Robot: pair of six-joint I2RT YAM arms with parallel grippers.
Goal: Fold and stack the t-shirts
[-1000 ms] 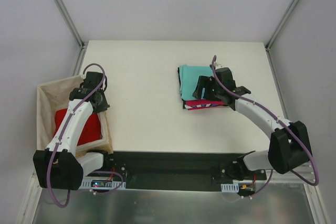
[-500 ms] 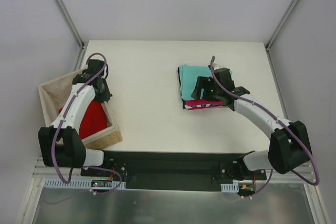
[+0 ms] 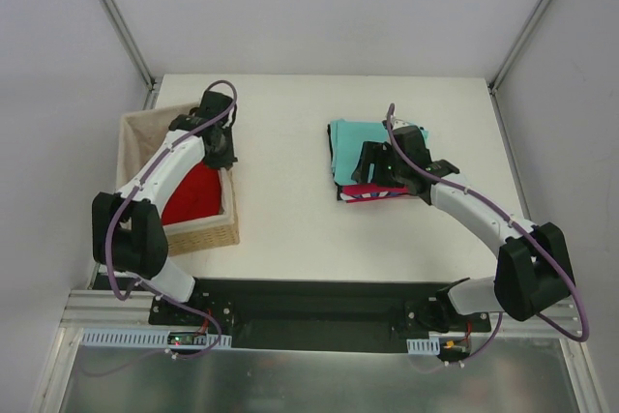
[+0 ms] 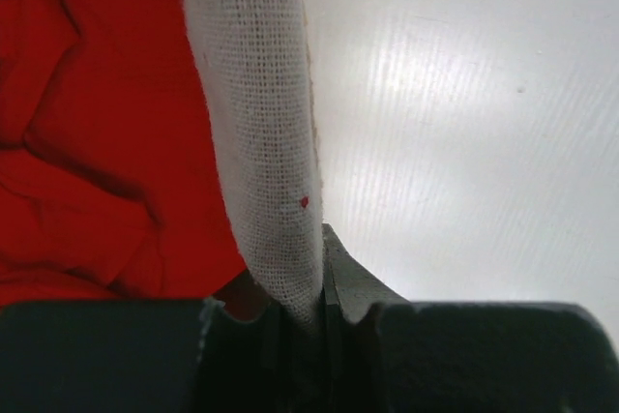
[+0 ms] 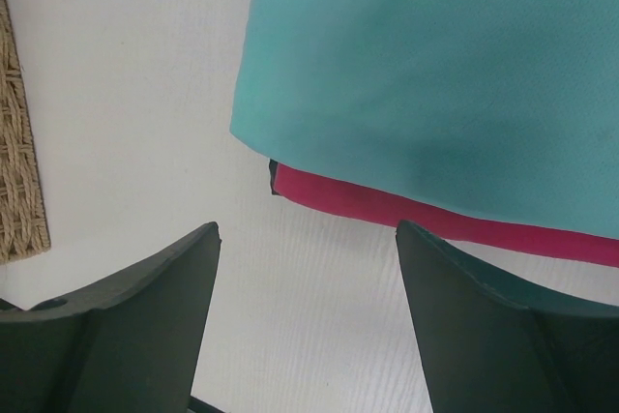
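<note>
left gripper (image 4: 308, 299) pinches shut on the cloth-lined rim of the wicker basket (image 4: 259, 132), bright red t-shirt (image 4: 97, 123) lying inside. right gripper (image 5: 308, 229) hangs with jaws apart over the table (image 5: 126, 94) at the stack's edge: teal-green t-shirt (image 5: 435, 65) atop the magenta-pink t-shirt (image 5: 387, 204).

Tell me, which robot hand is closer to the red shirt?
Left. The left gripper pinches the basket's cloth rim right beside the red t-shirt; the right gripper hangs open at the folded t-shirt stack, far off.
</note>
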